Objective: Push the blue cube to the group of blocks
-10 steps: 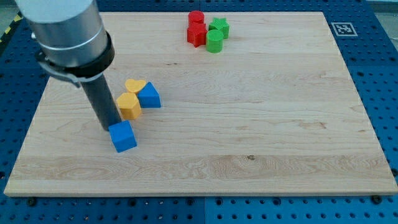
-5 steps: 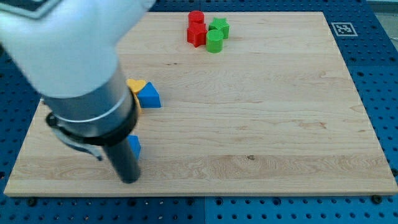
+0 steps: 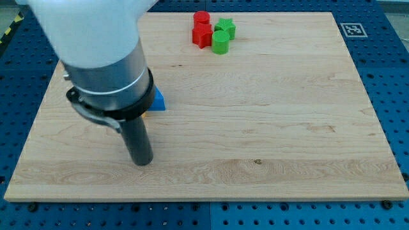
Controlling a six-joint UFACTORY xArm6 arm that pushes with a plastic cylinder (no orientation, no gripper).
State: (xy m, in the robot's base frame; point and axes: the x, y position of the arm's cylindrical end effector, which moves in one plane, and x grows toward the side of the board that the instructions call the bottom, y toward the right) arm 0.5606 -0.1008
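Observation:
My tip [image 3: 143, 162] rests on the wooden board [image 3: 268, 128] at the lower left. The arm's body hides the blue cube and the yellow blocks behind it. Only a corner of a blue block [image 3: 158, 100] shows to the right of the arm, above the tip. A group of blocks sits at the view's top: a red cylinder [image 3: 202, 18], a red star-like block [image 3: 202, 35], a green star [image 3: 225, 27] and a green cylinder [image 3: 220, 43].
A small black-and-white marker [image 3: 351, 29] sits at the board's top right corner. A blue perforated table [image 3: 390, 76] surrounds the board.
My tip went from the blue cube's left, down and around to below it, then a little right. The arm now covers the cube and the yellow blocks.

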